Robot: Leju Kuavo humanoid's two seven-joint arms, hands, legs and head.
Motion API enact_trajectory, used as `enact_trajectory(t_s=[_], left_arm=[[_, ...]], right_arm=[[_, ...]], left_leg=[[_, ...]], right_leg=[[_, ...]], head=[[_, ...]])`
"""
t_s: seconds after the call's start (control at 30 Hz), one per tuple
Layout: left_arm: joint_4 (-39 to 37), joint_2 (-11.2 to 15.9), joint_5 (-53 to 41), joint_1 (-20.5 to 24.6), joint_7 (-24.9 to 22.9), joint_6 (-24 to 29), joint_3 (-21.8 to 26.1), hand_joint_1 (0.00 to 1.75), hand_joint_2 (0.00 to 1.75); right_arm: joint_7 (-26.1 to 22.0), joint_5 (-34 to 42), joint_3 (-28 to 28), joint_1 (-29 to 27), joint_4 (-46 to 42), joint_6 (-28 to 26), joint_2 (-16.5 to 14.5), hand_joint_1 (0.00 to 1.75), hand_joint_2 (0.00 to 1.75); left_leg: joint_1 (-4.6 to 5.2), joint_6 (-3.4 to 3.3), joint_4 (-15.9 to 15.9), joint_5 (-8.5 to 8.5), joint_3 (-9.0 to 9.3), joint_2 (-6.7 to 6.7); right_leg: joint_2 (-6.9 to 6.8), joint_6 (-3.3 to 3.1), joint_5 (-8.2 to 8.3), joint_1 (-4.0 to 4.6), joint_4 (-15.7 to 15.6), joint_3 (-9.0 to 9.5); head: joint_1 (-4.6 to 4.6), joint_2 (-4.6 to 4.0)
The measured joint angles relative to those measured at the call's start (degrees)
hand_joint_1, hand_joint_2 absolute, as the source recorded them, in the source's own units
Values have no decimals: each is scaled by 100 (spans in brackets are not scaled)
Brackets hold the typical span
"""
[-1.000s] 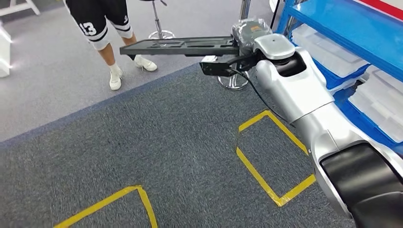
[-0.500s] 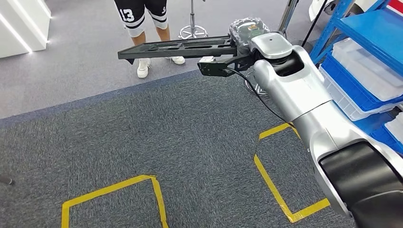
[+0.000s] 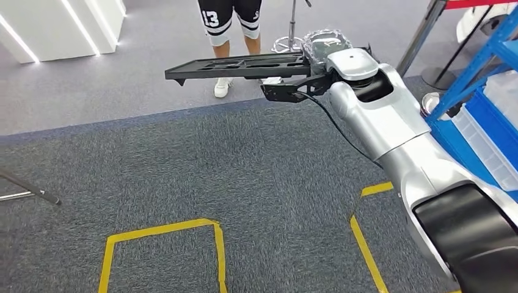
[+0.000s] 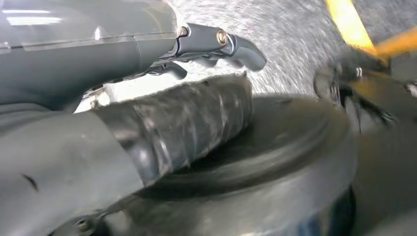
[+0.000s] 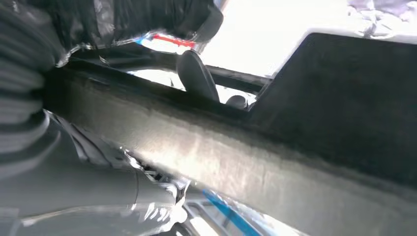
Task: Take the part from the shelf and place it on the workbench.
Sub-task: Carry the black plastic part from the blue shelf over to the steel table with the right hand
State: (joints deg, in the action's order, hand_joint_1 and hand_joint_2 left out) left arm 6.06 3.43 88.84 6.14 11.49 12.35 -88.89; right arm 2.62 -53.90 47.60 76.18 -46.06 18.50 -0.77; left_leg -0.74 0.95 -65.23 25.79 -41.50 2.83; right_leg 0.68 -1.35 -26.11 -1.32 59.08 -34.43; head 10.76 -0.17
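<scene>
A long flat black part (image 3: 238, 64) with shaped recesses is held out level above the carpet. My right hand (image 3: 324, 44), wrapped in clear plastic, grips its right end at the tip of the silver right arm. In the right wrist view the part's dark edge (image 5: 275, 162) runs across close up, and a dark finger (image 5: 196, 76) curls over it. In the left wrist view my left hand (image 4: 147, 93) holds nothing, with its taped thumb and dark fingers (image 4: 231, 44) apart over the floor.
A person in black shorts (image 3: 232, 15) stands just beyond the part. A blue shelf (image 3: 473, 73) with clear bins (image 3: 492, 149) stands at the right edge. Yellow tape squares (image 3: 162, 231) mark the grey carpet. A white block (image 3: 61, 24) stands far left, a dark leg (image 3: 30, 192) at left.
The whole picture has shifted: the camera has turned left, so the shelf slides off to the right and the person toward the middle. The right hand still holds the part.
</scene>
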Motion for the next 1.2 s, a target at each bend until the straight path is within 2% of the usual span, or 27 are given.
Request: enact_trajectory(t_s=[0.03,0.07,0.1,0.13,0.17,0.23,0.3,0.33,0.4,0.47,0.53,0.57,0.6,0.63,0.67,0.7,0.77,0.83,0.9,0.93,0.97,1.0,1.07,1.1,1.13,1.17,1.2], left_arm=[[1,-1,1,6,-1,2,0,0,0],[1,-1,1,13,-2,3,0,0,0],[1,0,1,18,-2,1,0,0,0],[2,0,1,19,-2,-1,0,0,0],[2,0,1,19,-3,-2,0,0,0],[2,3,4,17,-5,-1,0,0,0],[2,5,10,22,-6,-2,-1,0,0],[2,5,14,22,-6,-3,-2,0,0],[1,9,26,15,-6,-5,-2,0,0],[-1,13,46,13,-6,-8,-1,0,0],[-2,18,76,21,3,-15,-1,0,0],[-3,20,90,26,13,-20,-1,0,0],[-3,21,101,30,24,-24,-1,0,0],[-3,21,107,31,31,-24,-1,0,0],[-3,20,108,31,31,-20,0,0,0],[-3,20,108,29,23,-14,0,0,0],[-3,21,108,22,-4,2,1,0,0],[-3,26,108,13,-25,16,2,0,0],[-3,28,108,-1,-28,23,2,0,0],[-3,28,109,-13,-26,22,2,0,0],[-3,27,110,-17,-21,17,2,0,0],[-3,27,111,-18,-15,9,2,0,0],[-3,25,113,-8,-1,-6,3,0,0],[-3,25,114,-1,7,-10,4,0,0],[-3,24,114,5,10,-11,4,0,0],[-3,24,114,7,13,-14,4,0,0],[-3,25,114,7,14,-17,4,0,0]], right_arm=[[-1,0,2,6,1,0,0,175,175],[-2,1,6,6,2,1,1,175,175],[-2,1,13,1,3,2,1,175,175],[-2,1,20,-3,3,3,0,175,175],[-2,0,27,-5,3,4,-2,175,175],[-2,-3,33,3,3,4,-4,175,175],[-1,-11,33,19,7,7,-3,175,175],[-1,-15,36,25,10,9,-3,175,175],[-1,-24,43,23,19,16,-5,175,175],[4,-46,48,30,30,32,-8,175,175],[20,-100,56,39,57,70,-11,175,175],[27,-131,64,42,84,89,-17,175,175],[32,-163,74,40,121,103,-26,175,175],[33,-188,84,40,161,109,-35,175,175],[32,-203,91,45,195,111,-44,175,175],[27,-214,95,57,223,114,-50,175,175],[16,-223,97,114,272,124,-54,175,175],[13,-235,102,174,312,146,-67,175,175],[15,-252,108,207,334,179,-93,175,175],[19,-264,113,227,341,197,-117,175,175],[21,-274,119,260,353,219,-134,175,175],[20,-286,126,307,364,242,-150,175,175],[16,-307,136,423,389,292,-170,175,175],[14,-313,139,466,400,310,-175,175,175],[14,-316,144,494,410,323,-183,175,175],[14,-319,150,514,418,335,-191,175,175],[14,-322,156,538,423,354,-201,175,175]], left_leg=[[-14,26,-379,153,-185,-136],[-31,50,-715,257,-357,-206],[-48,69,-890,273,-452,-237],[-59,82,-851,191,-438,-258],[-67,87,-596,28,-308,-292],[-35,64,204,-287,121,-518],[25,-4,652,-382,345,-680],[54,-38,674,-362,346,-665],[45,-104,707,-379,342,-518],[28,-173,756,-404,369,-395],[25,-224,772,-411,379,-273],[28,-240,764,-408,378,-205],[28,-248,752,-401,379,-130],[24,-250,733,-393,378,-50],[16,-248,706,-380,379,32],[6,-237,670,-361,377,114],[-5,-190,571,-318,324,261],[-21,-123,514,-323,229,381],[-56,-47,542,-372,182,502],[-67,-10,540,-369,168,501],[-64,23,458,-320,122,397],[-56,47,262,-215,24,231],[-46,71,-444,105,-311,-135],[-47,68,-778,222,-467,-213],[-45,53,-962,260,-545,-245],[-37,30,-934,205,-515,-254],[-20,-3,-682,71,-367,-271]], right_leg=[[-73,-15,-8,8,-4,16],[-152,-21,-22,16,-2,28],[-232,-22,-38,19,0,42],[-306,-16,-54,18,3,57],[-377,-4,-74,17,6,79],[-503,40,-122,33,10,127],[-607,92,-156,73,10,150],[-660,115,-167,94,4,154],[-729,172,-207,86,8,177],[-503,206,-391,54,250,77],[-170,200,-749,53,971,-273],[-95,195,-901,59,1391,-488],[-65,195,-968,62,1699,-657],[-54,195,-917,57,1798,-737],[-49,196,-752,47,1655,-704],[-21,201,-515,27,1322,-578],[224,216,-177,-34,596,-281],[418,208,-128,-50,312,-175],[341,157,-123,-14,291,-176],[269,118,-108,-8,265,-160],[201,78,-90,-12,233,-142],[131,44,-75,-13,203,-124],[-16,-3,-69,15,173,-98],[-93,-17,-76,39,172,-90],[-172,-29,-85,61,172,-80],[-246,-39,-94,79,172,-71],[-312,-45,-100,92,172,-63]], head=[[2,0],[2,0],[2,0],[1,0],[1,0],[1,0],[1,0],[1,0],[1,0],[1,0],[1,0],[1,0],[1,0],[1,0],[1,0],[1,0],[1,0],[5,0],[9,0],[8,0],[10,0],[13,0],[19,0],[19,0],[19,0],[19,0],[19,0]])
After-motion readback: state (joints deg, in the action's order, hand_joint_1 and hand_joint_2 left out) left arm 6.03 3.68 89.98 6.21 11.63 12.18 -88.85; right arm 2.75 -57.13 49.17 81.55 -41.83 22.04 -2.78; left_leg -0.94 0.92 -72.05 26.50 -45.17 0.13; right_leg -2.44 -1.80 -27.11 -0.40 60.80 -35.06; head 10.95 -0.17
